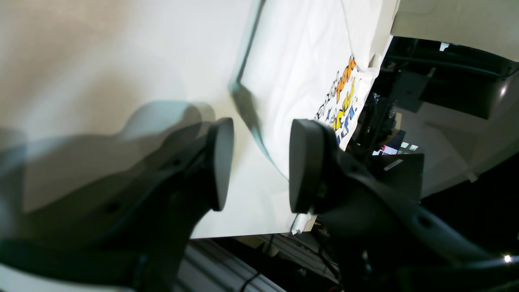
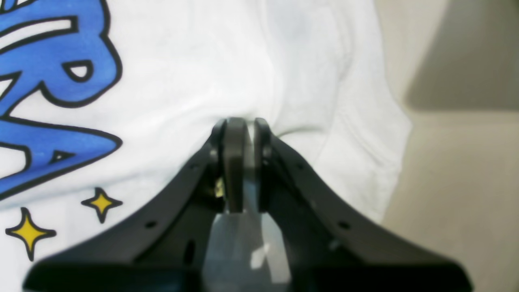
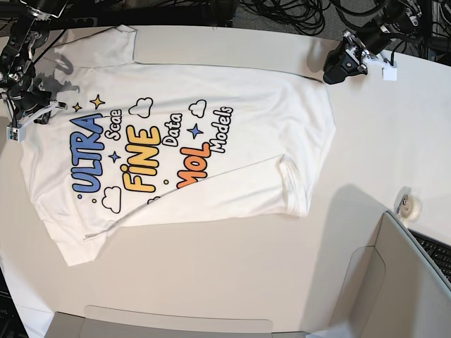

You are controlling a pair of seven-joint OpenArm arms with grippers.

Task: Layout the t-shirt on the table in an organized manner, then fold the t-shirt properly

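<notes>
Now right claw (image 2: 243, 129) pinching t-shirt (image 3: 211, 141) edge, left claw (image 1: 259, 162) agape

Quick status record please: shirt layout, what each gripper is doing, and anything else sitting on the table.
t-shirt: spread print-side up on the table, lower part folded over the lettering, one sleeve creased
right gripper: shut, pinching white fabric near the blue lettering and yellow stars
left gripper: open, holding nothing, above the table beside the shirt's edge
other items: small tape roll near the grey panel
fold status: not yet neatly folded
</notes>
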